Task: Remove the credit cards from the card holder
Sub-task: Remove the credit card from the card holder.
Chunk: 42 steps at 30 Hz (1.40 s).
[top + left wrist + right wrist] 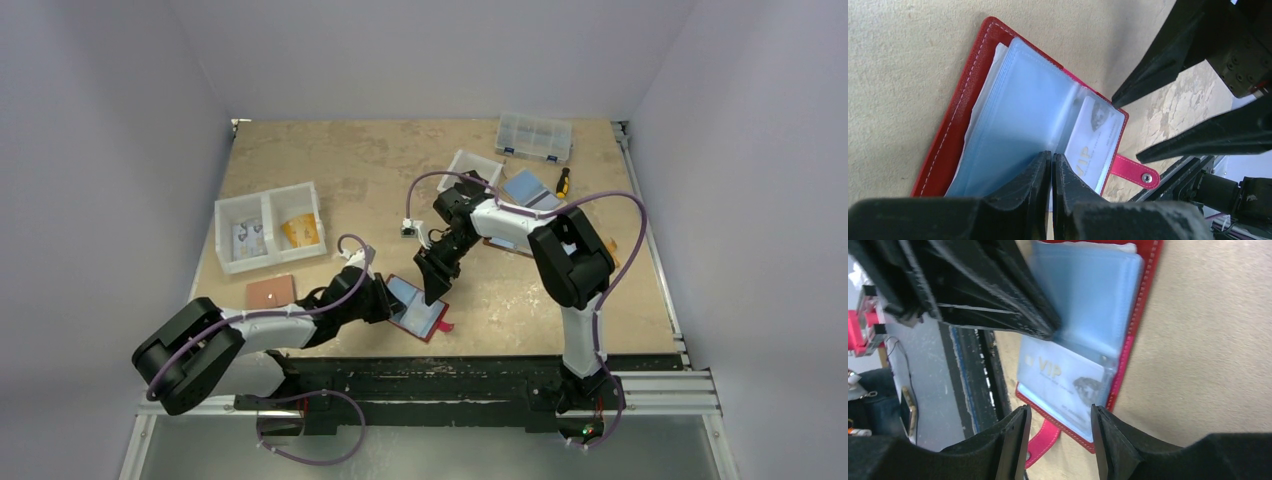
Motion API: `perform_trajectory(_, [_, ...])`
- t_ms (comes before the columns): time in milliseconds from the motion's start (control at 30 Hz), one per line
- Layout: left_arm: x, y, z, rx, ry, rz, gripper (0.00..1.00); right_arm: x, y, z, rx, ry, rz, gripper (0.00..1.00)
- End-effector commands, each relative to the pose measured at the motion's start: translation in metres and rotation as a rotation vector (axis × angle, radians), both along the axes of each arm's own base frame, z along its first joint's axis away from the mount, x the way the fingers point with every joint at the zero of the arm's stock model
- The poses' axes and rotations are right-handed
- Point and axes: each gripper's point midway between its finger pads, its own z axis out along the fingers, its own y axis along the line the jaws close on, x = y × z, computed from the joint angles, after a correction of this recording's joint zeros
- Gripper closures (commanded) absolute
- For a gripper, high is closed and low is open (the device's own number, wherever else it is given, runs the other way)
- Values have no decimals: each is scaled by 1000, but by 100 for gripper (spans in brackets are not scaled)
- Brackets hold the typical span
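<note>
Dark red booklet card holder (pixel 424 318) lies open, near-centre of desk (pixel 330 160). Pale grey-white VIP credit card (pixel 1063 377) sits in its sleeve; removal looks not yet done. Left end effector (pixel 1052 157) closed at the clear sleeves (pixel 1018 115); right end effector (pixel 1060 412) half-open, empty, over the card.

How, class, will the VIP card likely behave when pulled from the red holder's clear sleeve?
The VIP card lies flat and straight-edged, so it is probably stiff, thin and light. Its shiny face among the smooth clear sleeves suggests it slides out easily and may slip when pinched.

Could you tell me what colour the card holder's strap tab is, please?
The strap tab is pink-red; clearest in the left wrist view.
</note>
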Motion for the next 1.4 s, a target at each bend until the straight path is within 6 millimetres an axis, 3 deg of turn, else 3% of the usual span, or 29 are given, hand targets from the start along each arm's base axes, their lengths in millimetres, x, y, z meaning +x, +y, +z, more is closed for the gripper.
perform_trajectory(0, [-3, 4, 5, 5, -4, 6, 89, 9, -1, 2, -31, -62, -48, 45])
perform_trajectory(200, [-3, 5, 11, 1, -20, 7, 88, 2, -2, -3, -40, -23, -45, 46])
perform_trajectory(533, [-15, 0, -8, 13, 55, -43, 89, -17, 15, 16, 62, 76, 7, 51])
perform_trajectory(733, [-16, -2, -6, 1, 55, -44, 89, -19, 21, 25, 103, 116, 6, 51])
perform_trajectory(933, [-17, -5, -2, -31, 59, -41, 82, -16, 33, 34, 144, 183, 7, 52])
perform_trajectory(1100, [-17, -5, 2, -63, 69, -15, 75, -8, 42, 29, 146, 215, 2, 51])
perform_trajectory(1367, [-10, 12, 7, -85, 106, 112, 68, -2, 48, 21, 149, 238, 1, 50])
